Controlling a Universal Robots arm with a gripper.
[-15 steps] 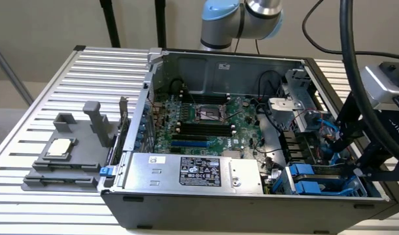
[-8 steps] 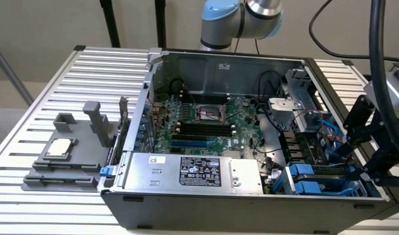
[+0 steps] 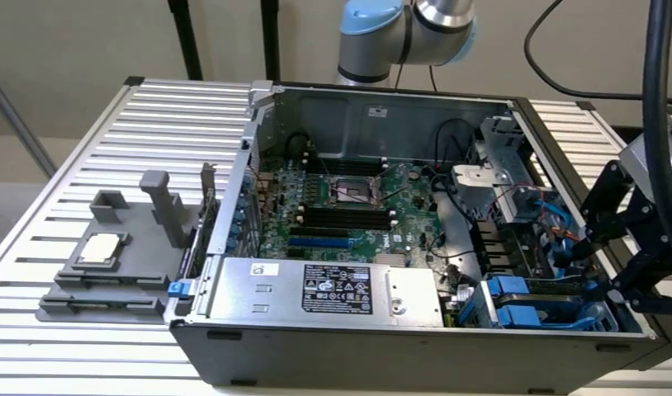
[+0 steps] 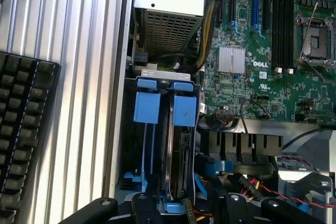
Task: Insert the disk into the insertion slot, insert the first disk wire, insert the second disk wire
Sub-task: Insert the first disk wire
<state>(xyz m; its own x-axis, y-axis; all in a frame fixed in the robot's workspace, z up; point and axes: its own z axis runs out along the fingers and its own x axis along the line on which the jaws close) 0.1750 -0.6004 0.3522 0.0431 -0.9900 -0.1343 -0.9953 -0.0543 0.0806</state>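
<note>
Silver ribs ran along the worktop (image 3: 160,140), and an open computer case (image 3: 424,346) sat on it. Near the case's corner on the exterior view's right was the insertion slot (image 3: 529,304), a grey metal cage with bright blue tabs. The disk (image 4: 181,156) was inside that cage, standing on its edge in one of the two bays, the one closer to the green motherboard (image 4: 262,77). The black gripper (image 3: 603,271) hung just above the cage, at the end away from the tabs. Its fingers were spread wide apart and held nothing. Whether they touched the disk could not be told. Red and yellow wires (image 4: 257,186) lay near the gripper, beside the cage. A big silver box with a black label (image 3: 336,289) sat next to the cage. A grey holder (image 3: 115,264) with a square chip (image 3: 99,247) stood on the worktop on the exterior view's left. A black keyboard (image 4: 21,129) lay beside the case.
</note>
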